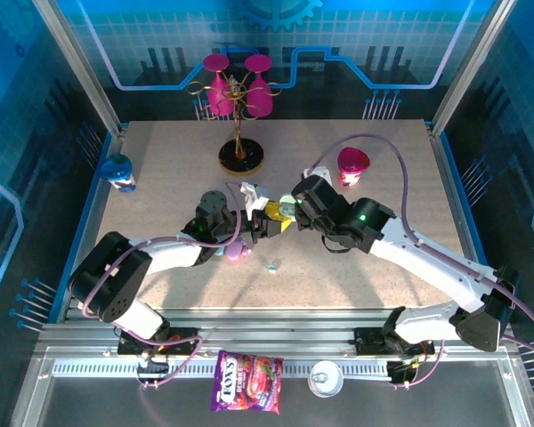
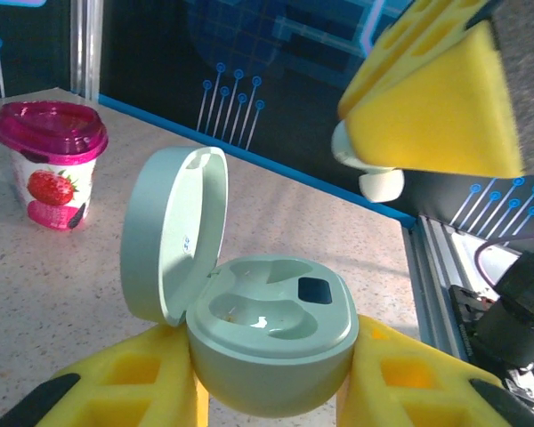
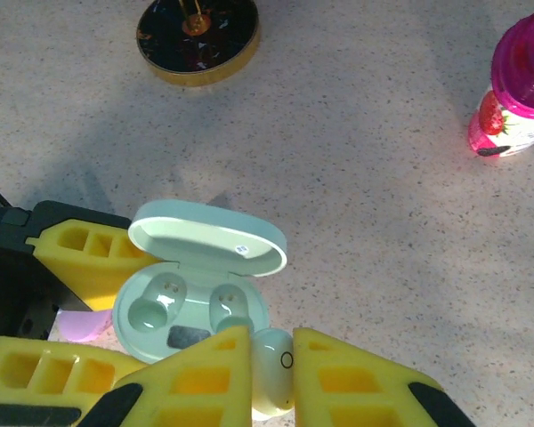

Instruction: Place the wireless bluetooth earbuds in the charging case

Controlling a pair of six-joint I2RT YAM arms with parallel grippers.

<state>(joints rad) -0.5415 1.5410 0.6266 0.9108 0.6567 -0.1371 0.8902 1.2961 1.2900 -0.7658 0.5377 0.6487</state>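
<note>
A mint-green charging case [image 2: 271, 334] with its lid [image 2: 173, 231] flipped up sits clamped between the yellow fingers of my left gripper [image 2: 271, 378]. Both of its sockets [image 3: 160, 302] are empty. My right gripper [image 3: 271, 374] is shut on a whitish earbud [image 3: 273, 369], held just above the case's near rim [image 3: 191, 342]. From the left wrist view that earbud [image 2: 374, 176] pokes out under the right gripper's yellow fingers [image 2: 436, 107], up and right of the case. In the top view both grippers [image 1: 254, 222] [image 1: 282, 216] meet at the table's middle. Another tiny earbud [image 1: 272, 265] lies on the table just in front.
A pinkish case [image 1: 238, 251] lies beside the left gripper. A strawberry cup [image 1: 352, 165] stands back right, a glass stand [image 1: 240, 156] with pink glasses at the back, a blue object [image 1: 118, 171] at the left edge. A candy bag [image 1: 247, 369] and a can [image 1: 325, 378] lie below the table's front rail.
</note>
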